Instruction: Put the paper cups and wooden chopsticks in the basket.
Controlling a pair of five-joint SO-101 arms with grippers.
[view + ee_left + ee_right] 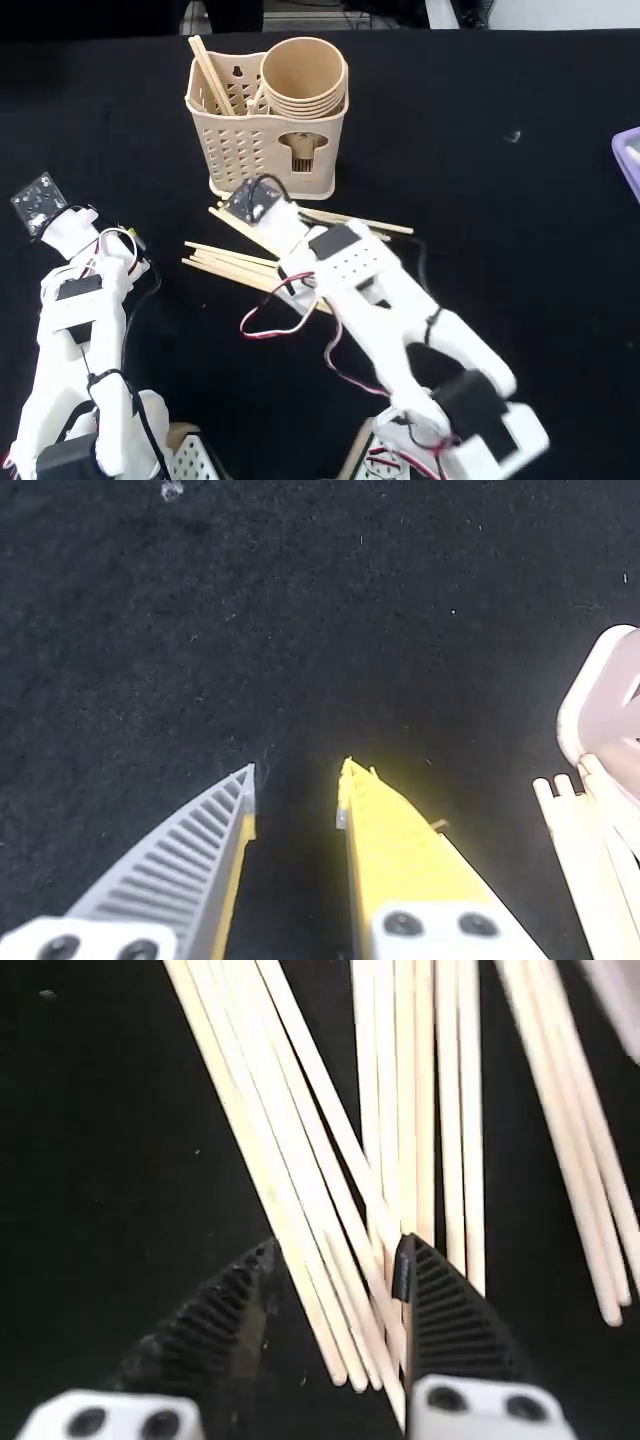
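Fingers of the right gripper spread astride loose wooden chopsticks, left gripper parted above black table

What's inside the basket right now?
A stack of cups sits in one side of the basket; chopsticks lean in the other. Its wall hides their lower ends, so the count is unclear.
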